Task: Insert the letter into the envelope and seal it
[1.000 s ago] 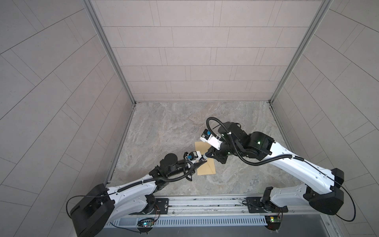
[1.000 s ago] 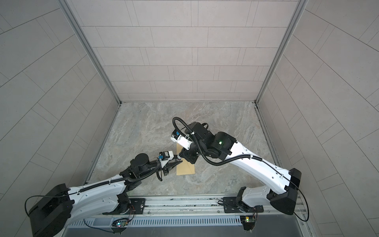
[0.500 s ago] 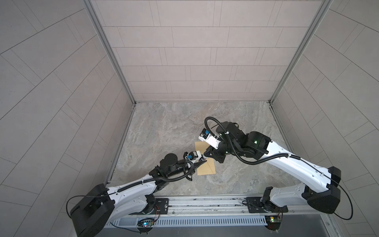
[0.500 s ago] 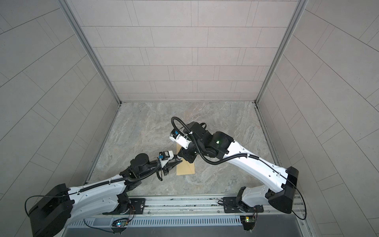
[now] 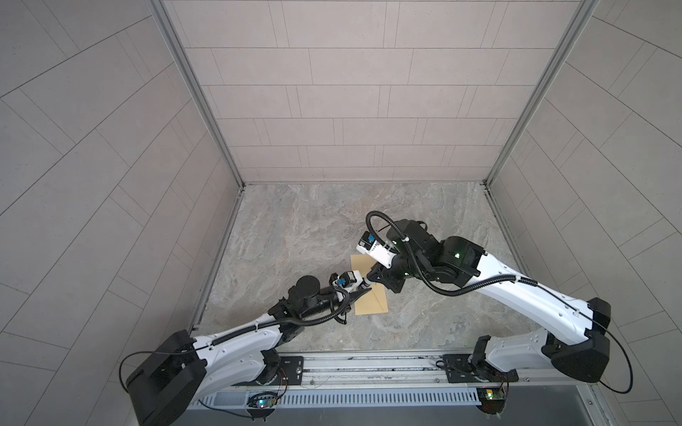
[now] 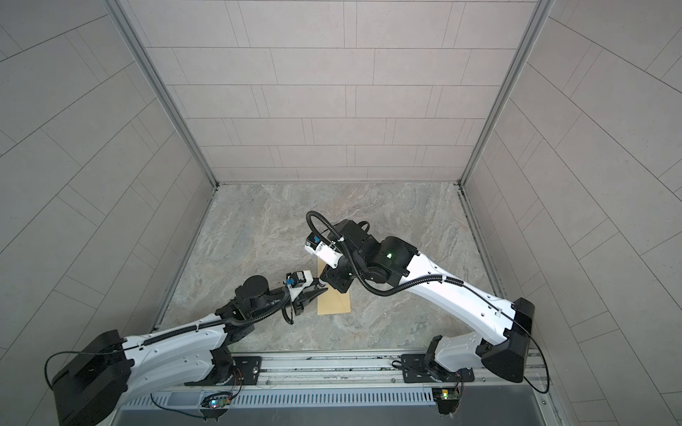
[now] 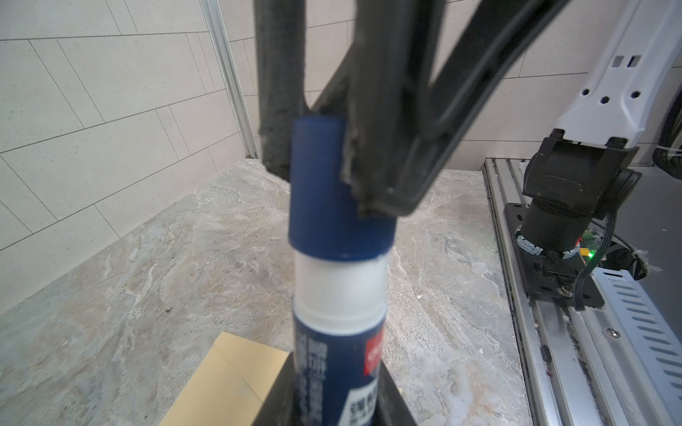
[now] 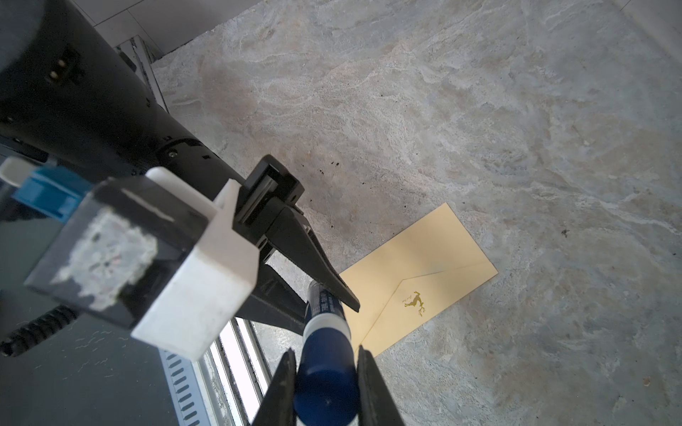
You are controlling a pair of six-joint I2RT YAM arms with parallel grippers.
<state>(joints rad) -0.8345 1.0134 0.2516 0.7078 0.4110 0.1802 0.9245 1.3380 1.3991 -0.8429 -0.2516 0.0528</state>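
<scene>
The sealing step is in hand, and both tools meet on a glue stick (image 8: 324,300) held above the table (image 8: 479,129). The left tool (image 8: 324,306) is clenched on the labelled blue body. The right tool (image 8: 326,387) is clenched on the dark blue cap (image 7: 332,206). A white neck shows between cap and body, so the cap looks partly off. Whether it is meant to come off or go on cannot be told from this.

The envelope (image 8: 424,265) lies flat on the table just below the tools, seen in both top views (image 5: 372,300) (image 6: 334,302). Its pointed flap (image 8: 443,284) lies folded down over the face, beside a small gold deer mark (image 8: 415,302). The letter shows in no view. It is probably already inside the envelope, though that cannot be confirmed.

If the cap is coming off, the next move calls for a straight pull along the stick's length. Both grips must stay firm so the stick does not twist or slip. After that the flap would need lifting so that glue can reach its underside, then pressing down.
</scene>
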